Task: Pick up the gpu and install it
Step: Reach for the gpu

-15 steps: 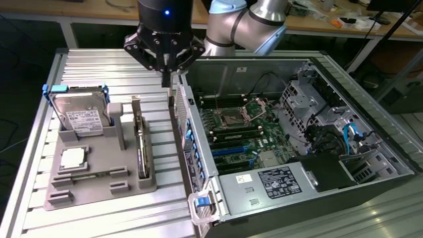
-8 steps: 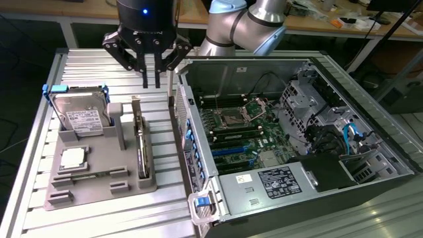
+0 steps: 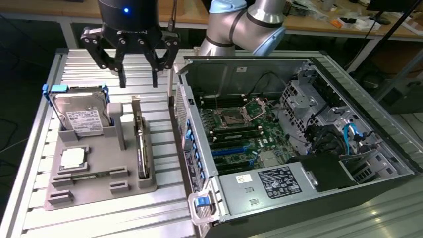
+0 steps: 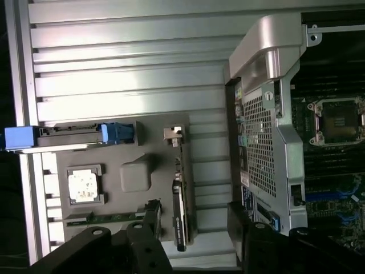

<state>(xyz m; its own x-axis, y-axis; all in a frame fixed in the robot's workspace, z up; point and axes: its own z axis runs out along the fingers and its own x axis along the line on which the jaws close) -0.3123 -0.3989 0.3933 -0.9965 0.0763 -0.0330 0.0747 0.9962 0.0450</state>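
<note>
Found the gripper spread wide and holding nothing, hovering near the far end of the grey holder at the exterior view's left, clear of all parts. Noted the gpu standing on its long edge in the holder's slot on the exterior view's right, untouched, close beside the open computer case. Judged the task barely begun: pick-up not yet made, installation not yet made, no card seen seated across the motherboard. Recorded the hard drive in its blue-handled caddy and the processor chip to the left of the gpu, apart from it. Observed tight room on the gpu's right, with the case wall's rim just beside the holder. Observed open room above the card and over the slatted table beyond it. Judged the case interior open from above, though crowded by cables on the right.
</note>
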